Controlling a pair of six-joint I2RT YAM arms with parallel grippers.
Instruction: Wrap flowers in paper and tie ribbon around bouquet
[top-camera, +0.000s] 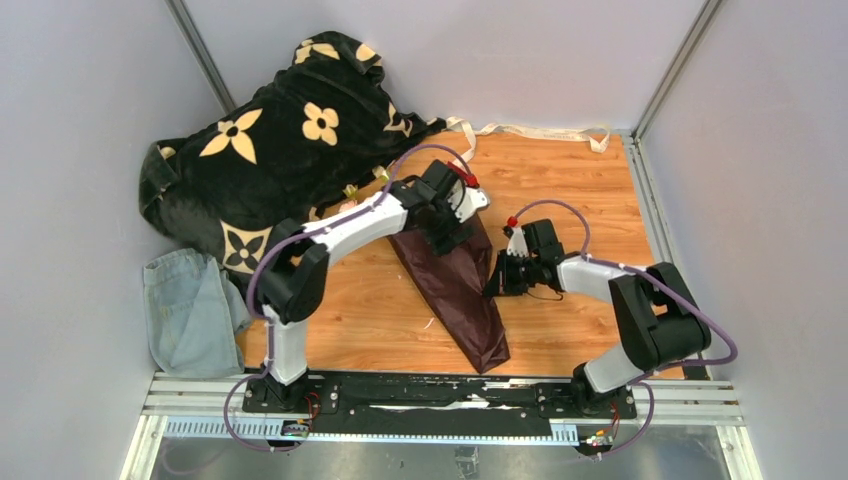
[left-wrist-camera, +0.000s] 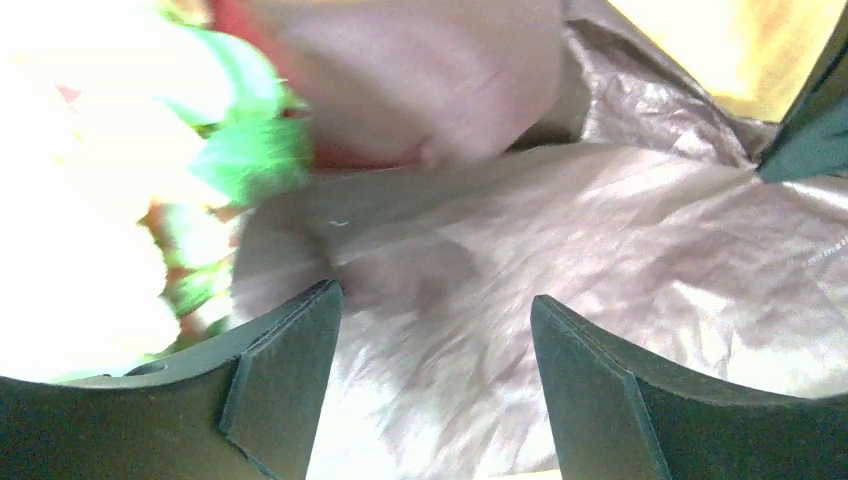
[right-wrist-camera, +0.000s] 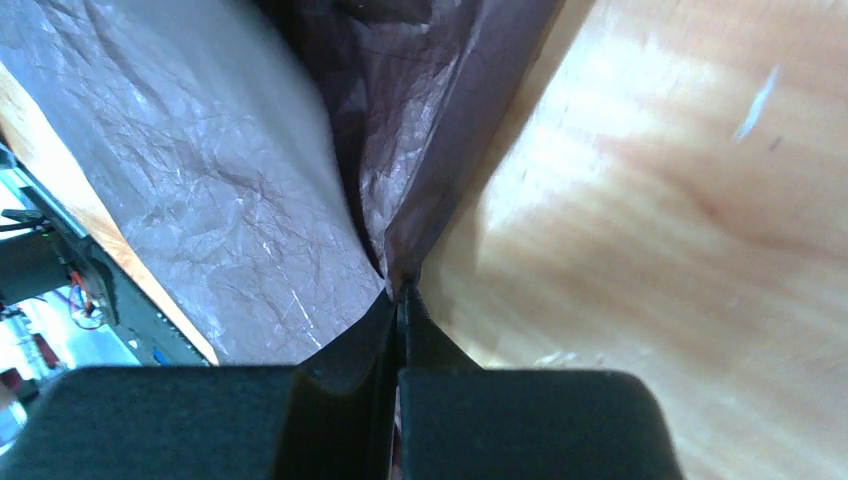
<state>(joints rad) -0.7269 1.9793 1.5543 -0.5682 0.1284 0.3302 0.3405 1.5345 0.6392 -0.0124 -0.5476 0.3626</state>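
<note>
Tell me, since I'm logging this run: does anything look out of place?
The ribbon lies along the far edge of the table, apart from the paper; a black blanket is heaped over the far-left corner, a denim cloth lies in the near-left corner.

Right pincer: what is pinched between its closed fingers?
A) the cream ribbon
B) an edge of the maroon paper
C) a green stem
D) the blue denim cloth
B: in the right wrist view the right pincer is shut on a fold of the maroon paper.
</note>
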